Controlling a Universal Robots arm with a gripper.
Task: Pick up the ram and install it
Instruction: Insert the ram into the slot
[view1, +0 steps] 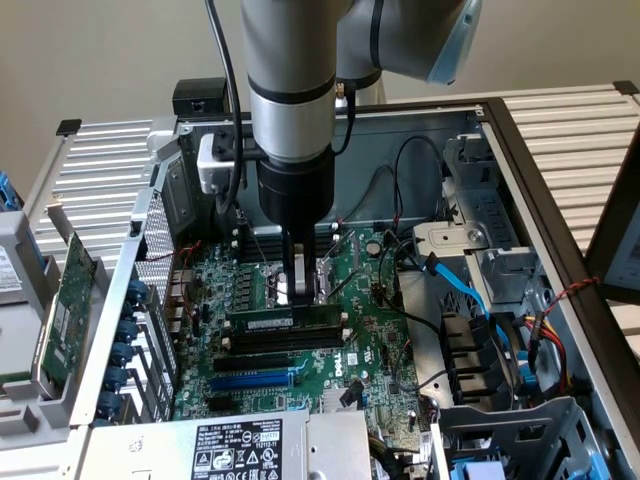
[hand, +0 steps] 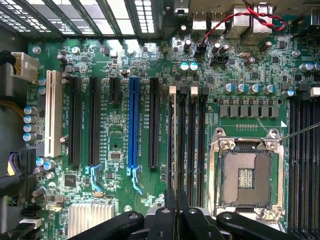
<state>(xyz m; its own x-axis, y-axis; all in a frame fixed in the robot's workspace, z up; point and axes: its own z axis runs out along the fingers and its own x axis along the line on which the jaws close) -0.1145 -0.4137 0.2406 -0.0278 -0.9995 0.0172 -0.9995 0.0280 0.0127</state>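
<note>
Plainly, everything turns on how the gripper (view1: 300, 296) sits over the ram (view1: 268, 322). The ram is held on edge just over the memory slot farthest from the processor socket (hand: 247, 177). Its long axis runs across the motherboard (view1: 365, 345) from the exterior view's left to its right, level with the black slots (view1: 262, 355) beside it. The single arm comes straight down from above. Its fingertips meet the stick's top edge at about mid-length, so the ram lies directly beneath the tool, not off to either side. The fingers are drawn together with almost no gap. In the wrist view the gripper (hand: 176, 202) lines up with the slot row (hand: 192, 140). The tips pinch the thin board.
</note>
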